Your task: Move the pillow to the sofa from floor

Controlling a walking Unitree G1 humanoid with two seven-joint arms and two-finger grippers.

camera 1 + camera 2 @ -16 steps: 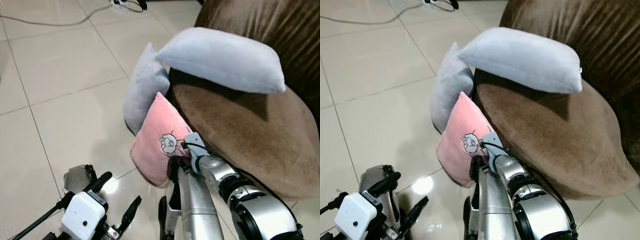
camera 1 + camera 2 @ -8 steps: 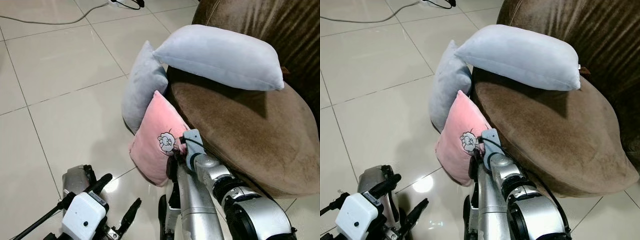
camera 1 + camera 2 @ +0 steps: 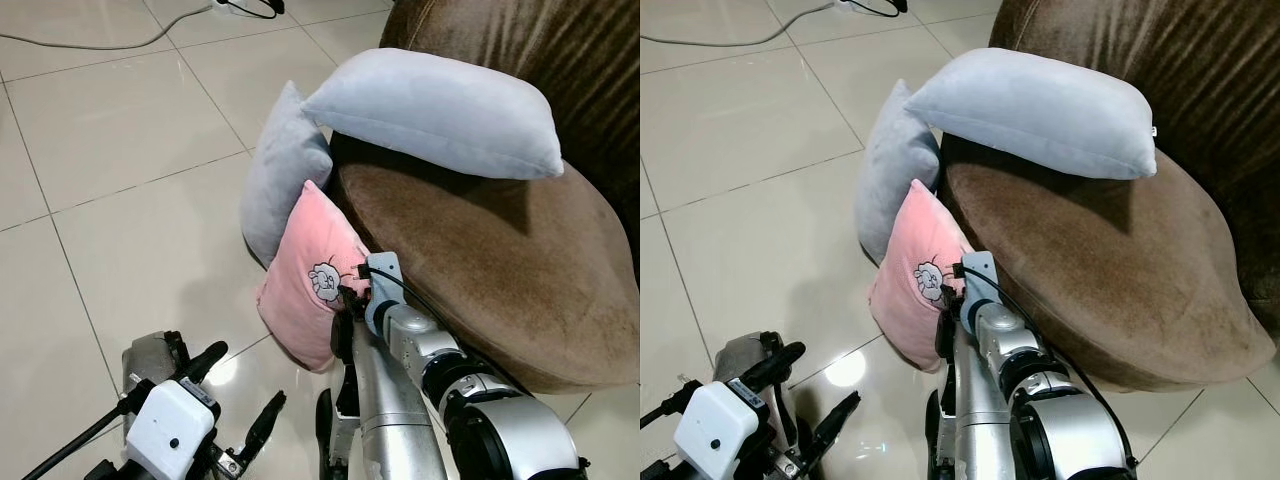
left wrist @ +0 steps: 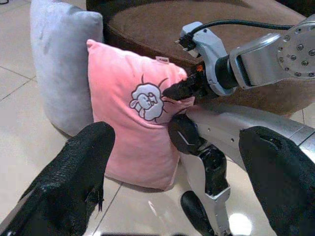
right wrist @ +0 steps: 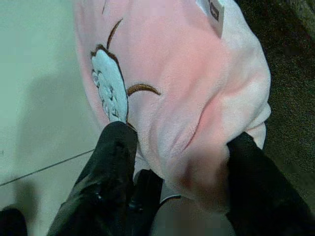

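No words, brands or numbers can be read anywhere. The pink pillow (image 4: 138, 128), in the middle of the left wrist view, carries only an embroidered cartoon figure (image 4: 146, 101) in white with brown outlines, a picture and not lettering. A small white tag (image 5: 214, 11) is sewn into the pillow's seam at the top of the right wrist view; its dark mark is too blurred to make out.

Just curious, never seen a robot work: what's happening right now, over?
Right end effector pinching pink pillow, still on floor against sofa. Left end effector open, idle. Grey pillow occupies seat.
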